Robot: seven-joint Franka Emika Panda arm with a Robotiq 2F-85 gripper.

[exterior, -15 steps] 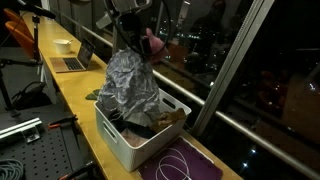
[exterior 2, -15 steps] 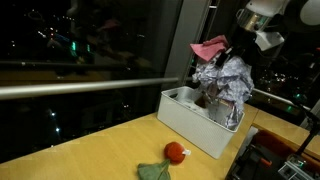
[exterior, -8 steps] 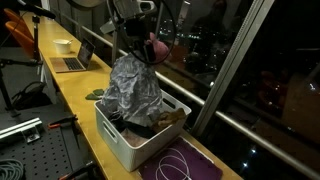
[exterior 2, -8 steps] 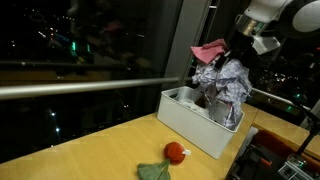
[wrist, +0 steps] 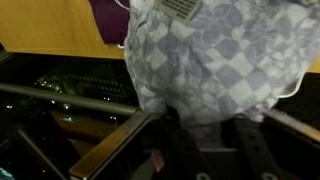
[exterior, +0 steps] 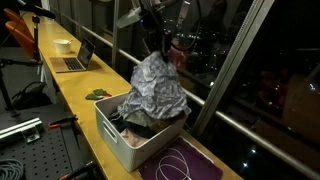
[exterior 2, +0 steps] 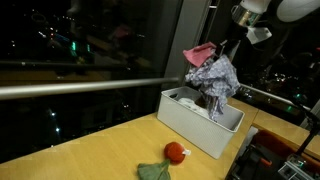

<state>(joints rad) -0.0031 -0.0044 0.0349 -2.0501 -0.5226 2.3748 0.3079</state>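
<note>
in an exterior view the gripper (exterior: 158, 42) is buried in the top of the checked cloth (exterior: 156, 90), so i cannot tell if its jaws clamp it. the cloth hangs over the white bin (exterior: 122, 148), hiding its far half, with the window rail (exterior: 255, 132) close behind.

in an exterior view a pink rag (exterior 2: 200, 52) touches the cloth's top, and 1 red object (exterior 2: 175, 152) lies on the table (exterior 2: 80, 150), close beside the bin.

in the wrist view the cloth fills the upper right of the frame and the fingers are a dark blur.

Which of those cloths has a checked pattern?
The big grey-white cloth hanging over the white box; the small pink cloth beside it is plain.
</note>
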